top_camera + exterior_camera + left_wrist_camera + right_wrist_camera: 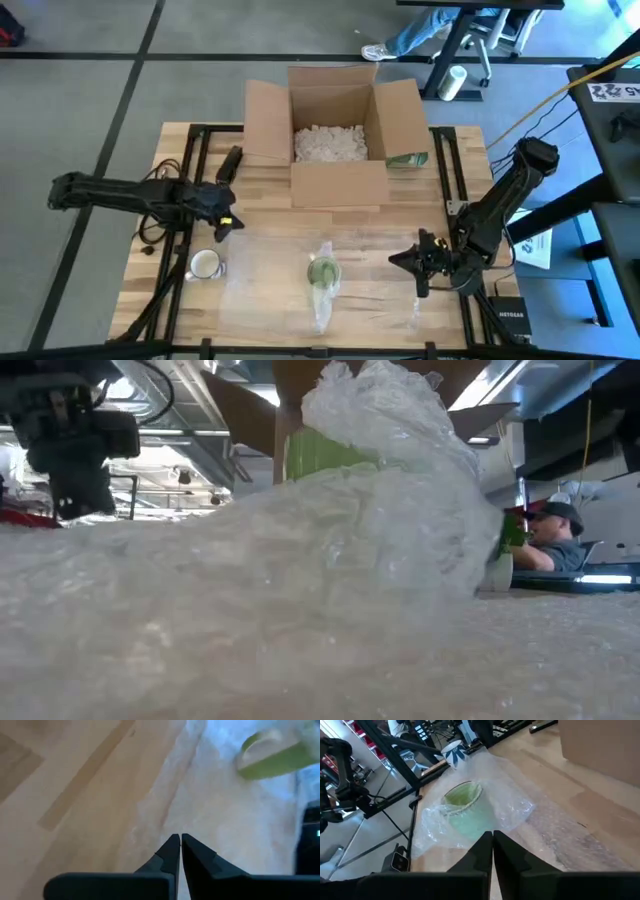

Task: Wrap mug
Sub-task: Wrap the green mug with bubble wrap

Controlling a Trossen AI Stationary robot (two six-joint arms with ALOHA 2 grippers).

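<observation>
Centrally, open cardboard box [340, 130] holds white packing peanuts [330, 143].

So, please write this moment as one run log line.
green mug: partly in bubble wrap | left tool: shut, empty | right tool: shut, empty

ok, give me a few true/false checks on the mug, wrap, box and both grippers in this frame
1. The green mug lies partly covered by bubble wrap. True.
2. The cardboard box is shut. False: its flaps are open, white packing fill showing inside.
3. The left gripper grips the mug. False: fingers shut, nothing between them.
4. The right gripper is shut and apart from the mug. True.
5. A white cup stands near the left arm. True.
</observation>
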